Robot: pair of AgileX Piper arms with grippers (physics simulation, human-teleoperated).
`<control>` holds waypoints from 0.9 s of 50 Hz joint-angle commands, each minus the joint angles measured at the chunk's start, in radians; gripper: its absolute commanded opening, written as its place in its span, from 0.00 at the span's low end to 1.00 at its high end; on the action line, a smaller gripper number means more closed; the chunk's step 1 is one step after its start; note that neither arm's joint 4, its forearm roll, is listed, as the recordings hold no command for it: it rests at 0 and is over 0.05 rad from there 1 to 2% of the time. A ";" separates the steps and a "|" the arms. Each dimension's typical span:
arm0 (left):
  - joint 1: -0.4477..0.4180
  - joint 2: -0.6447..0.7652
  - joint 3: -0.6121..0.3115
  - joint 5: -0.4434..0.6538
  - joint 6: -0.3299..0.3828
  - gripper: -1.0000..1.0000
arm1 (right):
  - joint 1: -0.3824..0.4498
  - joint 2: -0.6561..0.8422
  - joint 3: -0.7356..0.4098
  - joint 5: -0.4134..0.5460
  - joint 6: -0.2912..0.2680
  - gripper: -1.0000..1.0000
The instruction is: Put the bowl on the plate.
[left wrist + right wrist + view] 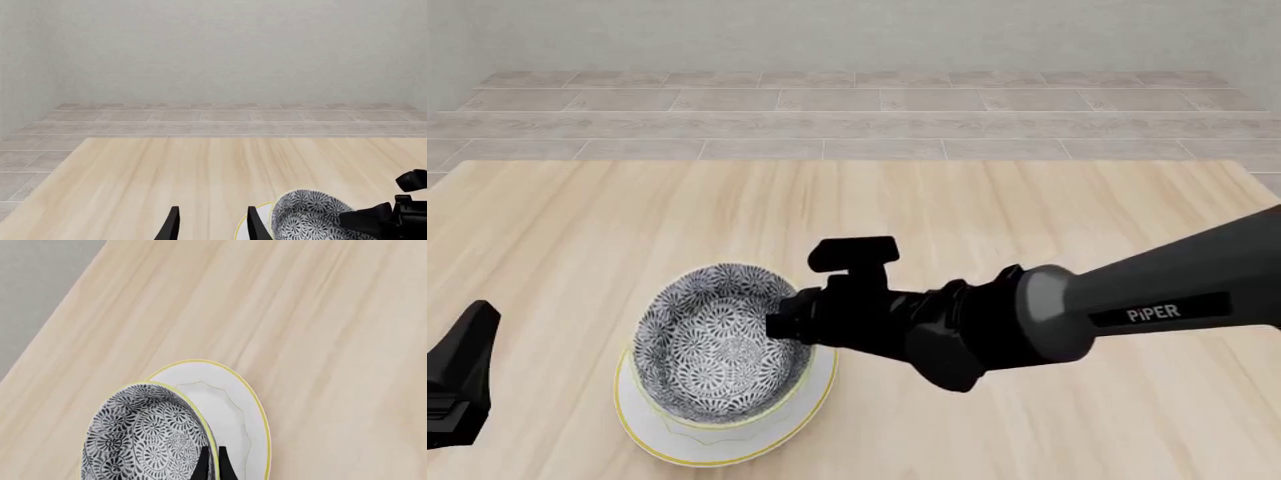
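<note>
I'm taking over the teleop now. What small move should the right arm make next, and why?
Probably open the right gripper and let go: its fingers pinch the floral bowl's rim, and the bowl already appears to sit over the white plate, tilted. Contact with the plate can't be confirmed.

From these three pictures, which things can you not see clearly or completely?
- Right gripper: the front view shows its fingertips at the bowl's rim; the right wrist view's edge cuts the rest of the fingers.
- Plate: the bowl covers most of it in the front view.
- Left gripper: cut by the left wrist view's edge.
</note>
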 commanded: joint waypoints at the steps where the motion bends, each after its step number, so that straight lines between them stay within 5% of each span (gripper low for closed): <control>1: 0.000 0.000 0.000 0.000 0.000 1.00 | 0.000 0.009 -0.007 -0.008 0.009 0.00; 45: 0.000 0.000 0.000 0.000 0.000 1.00 | 0.008 0.058 -0.010 -0.037 0.025 0.00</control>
